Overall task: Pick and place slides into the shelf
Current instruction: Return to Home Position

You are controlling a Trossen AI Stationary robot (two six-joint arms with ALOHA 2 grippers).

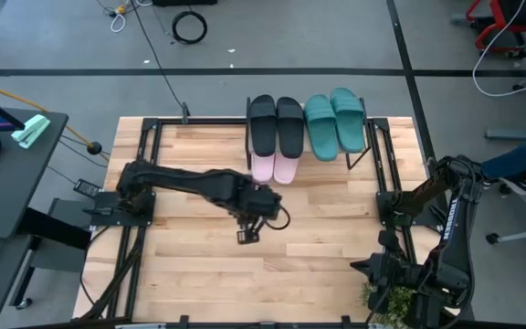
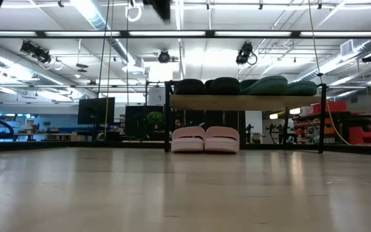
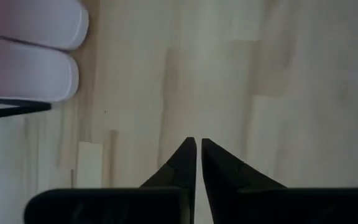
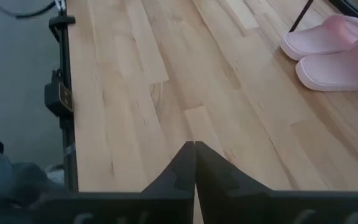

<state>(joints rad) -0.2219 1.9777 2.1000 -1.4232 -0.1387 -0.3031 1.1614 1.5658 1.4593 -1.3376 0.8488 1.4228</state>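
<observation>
L claw [image 3: 196, 147]: tips all but together, only a hairline between them, nothing held; in the high view it hangs over bare surface [image 1: 199, 265] just below centre, w/ its arm stretched out from the base at centre-left; R claw [image 4: 194, 149]: tips pressed together, empty, arm folded up at the lower right of the high view, so prob. nothing to do on that side

Outward from the L claw: the pink slides [image 1: 274, 168] are the nearest thing, toes showing upper left in the L wrist view, near but not touching; they sit on the surface under the shelf [image 2: 250, 102], centre of the low view; black slides [image 1: 277, 124] and teal slides [image 1: 334, 122] lie side by side on the plank top, upper centre of the high view; all six look placed, so the job reads as done bar parking the arms

To do the return well, imo: raise the L wrist first, then fold the elbow back toward the base at centre-left; no sweep toward the upper centre, where the pink toes and thin black shelf legs stand closest; travel w/ tips together so nothing snags; go slow & smooth, since a knock to the frame could shake the top pairs off; end folded the way the R arm looks
</observation>
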